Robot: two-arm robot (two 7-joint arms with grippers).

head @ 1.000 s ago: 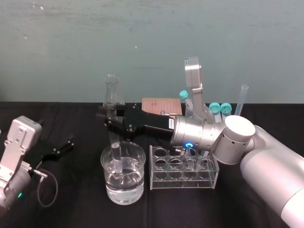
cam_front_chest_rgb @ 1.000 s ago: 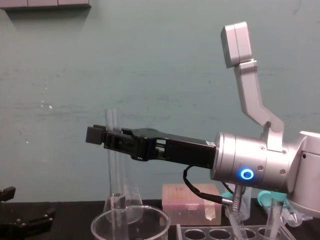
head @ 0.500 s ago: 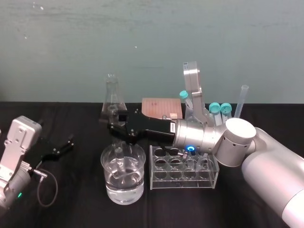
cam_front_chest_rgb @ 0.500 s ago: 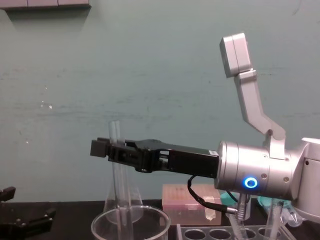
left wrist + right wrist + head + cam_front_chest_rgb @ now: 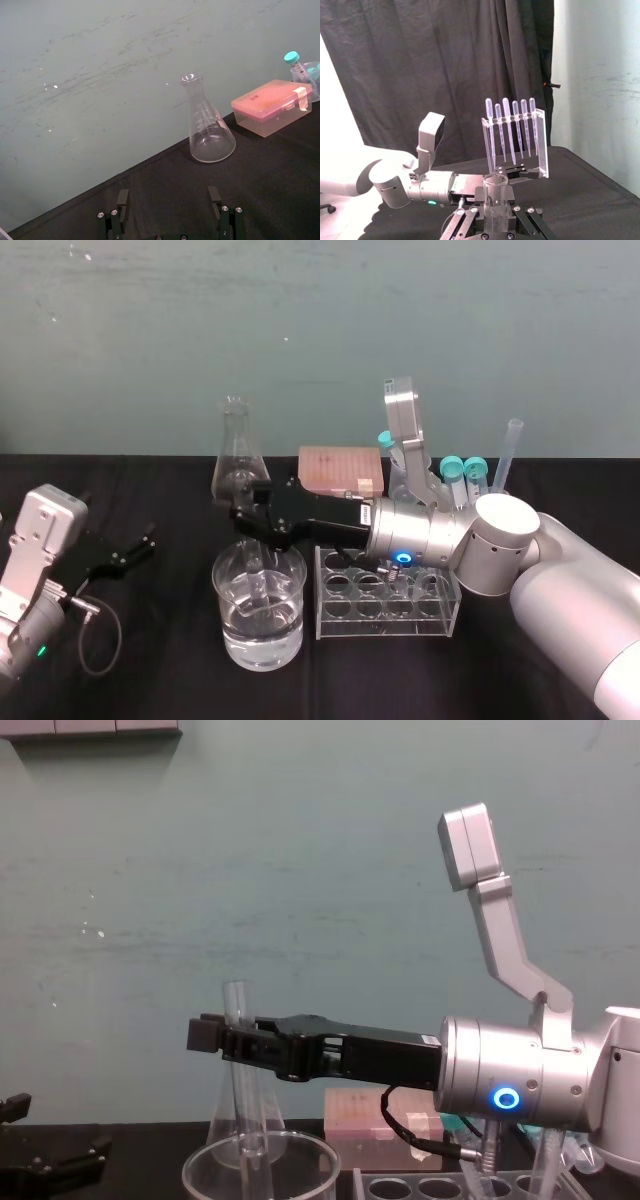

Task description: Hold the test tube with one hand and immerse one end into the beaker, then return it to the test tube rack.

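Dipping step, it seems. The right gripper (image 5: 250,502) reaches over the beaker (image 5: 232,635), a wide glass part partly full of water, just beside the test tube rack (image 5: 385,627). Its fingers pinch the test tube (image 5: 248,1110), slim, clear and uncapped, upright, with its lower end inside the beaker. Next: lift straight clear of the rim, then cross to a rack hole. The left gripper (image 5: 140,545) sits parked at the left, fingers spread.

Glossy clear glass beaker (image 5: 286,638) and test tube (image 5: 236,1002), matt black tablecloth (image 5: 150,650), clear plastic test tube rack (image 5: 350,626)
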